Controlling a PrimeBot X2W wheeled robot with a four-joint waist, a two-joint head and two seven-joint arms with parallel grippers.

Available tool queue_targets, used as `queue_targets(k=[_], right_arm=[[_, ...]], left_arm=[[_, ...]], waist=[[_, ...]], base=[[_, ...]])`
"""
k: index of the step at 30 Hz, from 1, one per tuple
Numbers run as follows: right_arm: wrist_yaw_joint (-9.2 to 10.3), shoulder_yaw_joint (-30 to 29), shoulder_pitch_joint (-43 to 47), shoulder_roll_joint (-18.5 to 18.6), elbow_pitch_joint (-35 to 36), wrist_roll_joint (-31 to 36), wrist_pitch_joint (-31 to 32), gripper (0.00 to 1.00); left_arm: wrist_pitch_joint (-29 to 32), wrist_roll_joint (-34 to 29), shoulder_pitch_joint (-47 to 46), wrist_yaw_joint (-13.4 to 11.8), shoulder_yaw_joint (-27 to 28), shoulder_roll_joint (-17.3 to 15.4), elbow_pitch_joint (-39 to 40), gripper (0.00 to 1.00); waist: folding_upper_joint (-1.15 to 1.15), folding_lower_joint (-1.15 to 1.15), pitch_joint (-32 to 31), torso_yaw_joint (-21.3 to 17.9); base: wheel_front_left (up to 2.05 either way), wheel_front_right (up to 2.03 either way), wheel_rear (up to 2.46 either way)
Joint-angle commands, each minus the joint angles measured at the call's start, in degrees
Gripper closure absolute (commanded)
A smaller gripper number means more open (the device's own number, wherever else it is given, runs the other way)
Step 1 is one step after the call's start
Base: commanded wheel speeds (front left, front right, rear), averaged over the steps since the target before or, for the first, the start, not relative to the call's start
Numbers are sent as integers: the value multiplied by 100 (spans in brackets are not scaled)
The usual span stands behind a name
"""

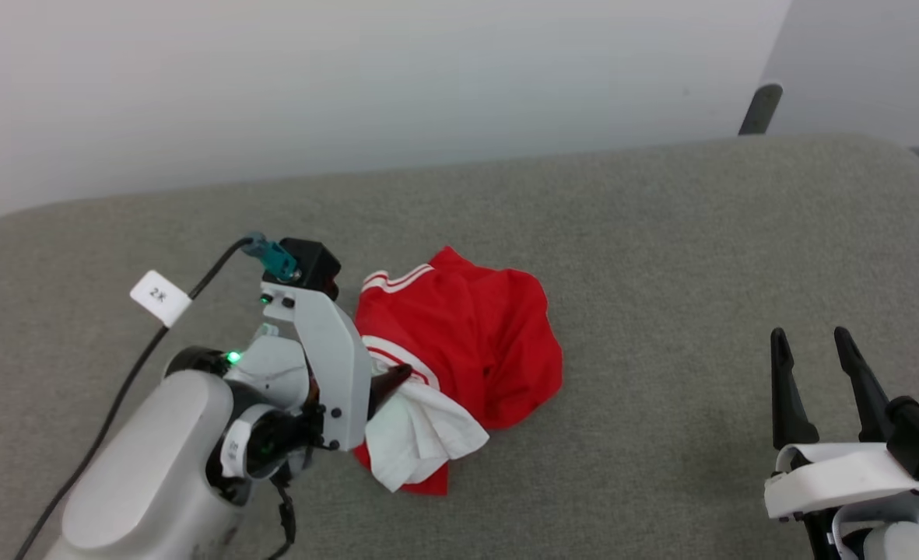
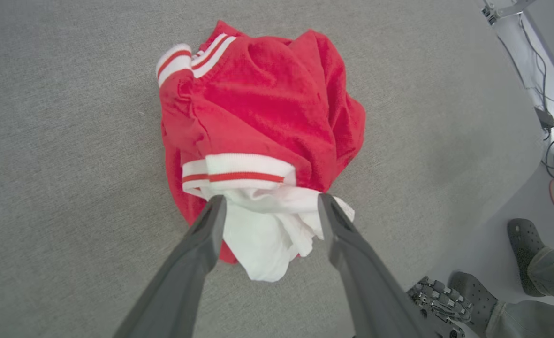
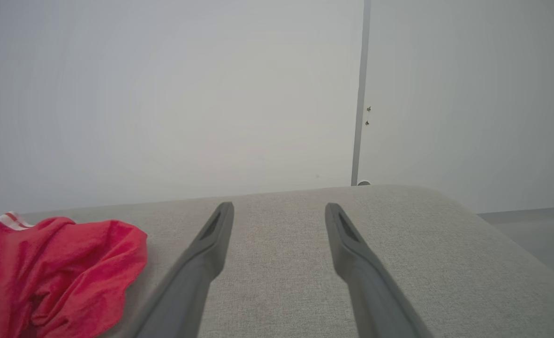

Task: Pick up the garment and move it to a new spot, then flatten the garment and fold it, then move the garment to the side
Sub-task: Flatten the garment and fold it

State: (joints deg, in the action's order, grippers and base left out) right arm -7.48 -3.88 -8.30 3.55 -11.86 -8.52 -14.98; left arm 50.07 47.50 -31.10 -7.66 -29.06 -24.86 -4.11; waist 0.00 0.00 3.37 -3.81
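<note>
1. Reaching for the first pick-up: the garment (image 1: 467, 342) lies crumpled near the middle of the counter (image 1: 661, 233), not yet lifted.
2. The left hand (image 2: 272, 199) comes in from the heap's 8 o'clock side. Its fingers are spread wide on either side of the white sleeve fold and hold nothing.
3. The next move likely calls for closing on that fold, taking enough layers to carry the whole heap.
4. The right hand (image 1: 811, 336) rests at 4 o'clock, well apart, fingers up, open and empty.
</note>
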Motion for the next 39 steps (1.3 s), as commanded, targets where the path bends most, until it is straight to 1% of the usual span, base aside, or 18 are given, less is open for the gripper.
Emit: queue_targets(k=[1,6,11,12,13,14,15,16,24,28,33,39], right_arm=[[-2,7,-86,-11,26,0,-28,0],[-2,16,-200,-31,45,-2,-28,0],[-2,7,-258,-45,21,-28,-28,0],[-2,2,-270,-48,19,-30,-28,0],[-2,-11,-278,-49,17,-28,-28,0],[-2,-18,-285,-50,11,-26,-28,0],[-2,-26,-292,-52,7,-21,-28,0],[-2,-35,-296,-53,4,-6,-28,0],[-2,-53,-269,-63,-6,50,-28,0],[-2,-73,-223,-63,-22,60,-28,0],[-2,-100,-176,-64,-7,87,-28,0],[-2,-97,-163,5,-26,92,-22,0]], left_arm=[[-31,-54,-96,-6,-7,4,-89,0],[-132,-172,-220,-3,-39,14,-509,0],[-20,-174,-240,14,-126,7,-810,0],[1,-159,-250,22,-133,6,-833,21],[14,-152,-264,16,-127,7,-851,48],[25,-142,-273,9,-124,3,-858,63],[43,-124,-278,15,-124,2,-854,84],[66,-110,-282,27,-127,-3,-845,100],[170,-56,-351,56,-118,-78,-661,100],[225,-41,-370,76,-74,-197,-481,100],[291,-58,-294,62,60,-557,-177,100],[280,-171,-121,111,262,-1166,69,100]], waist=[[0,0,190,-132],[0,0,393,-231],[0,0,476,-269],[0,0,482,-269],[0,0,487,-264],[0,0,490,-259],[0,0,492,-247],[0,0,492,-230],[0,0,442,-101],[0,0,391,-10],[0,0,359,109],[0,0,390,249]], base=[[0,0,0],[0,0,0],[0,0,0],[0,0,0],[0,0,0],[0,0,0],[0,0,0],[0,0,0],[0,0,0],[0,0,0],[0,0,0],[0,0,0]])
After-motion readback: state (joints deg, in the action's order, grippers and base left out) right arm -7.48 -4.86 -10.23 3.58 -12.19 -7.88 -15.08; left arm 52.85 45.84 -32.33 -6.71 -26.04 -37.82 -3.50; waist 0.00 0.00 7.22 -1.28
